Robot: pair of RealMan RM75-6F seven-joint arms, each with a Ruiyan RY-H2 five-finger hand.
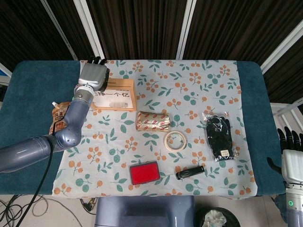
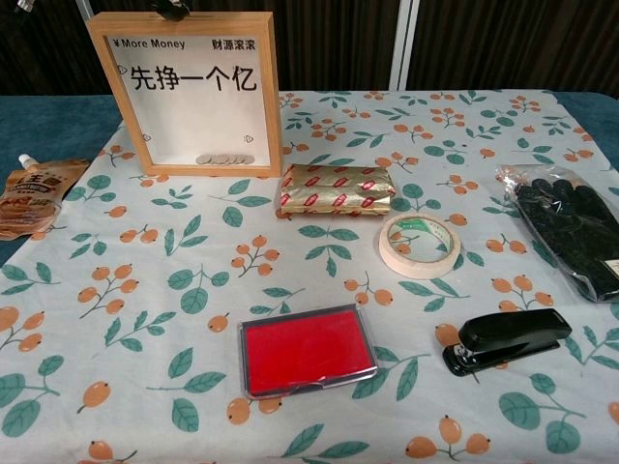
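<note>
Upper left, your left hand (image 1: 93, 74) rests over the wooden frame (image 2: 191, 92) reading "¥More Money"; I cannot tell whether it grips it

On the table under a leaf-and-berry printed cloth (image 2: 145, 319), the upright wooden picture frame with Chinese lettering (image 2: 189, 92) stands at the back left, with the orange spouted drink pouch (image 2: 34, 198) to its left and the gold foil-wrapped packet (image 2: 336, 190) just to its right front. The roll of beige masking tape (image 2: 419, 246) lies right of and in front of the packet, and the pair of black gloves in a clear bag (image 2: 571, 232) lies at the far right. Nearest the front, the red ink pad in its shallow tray (image 2: 307, 350) lies left of the black stapler (image 2: 506, 341).
</note>
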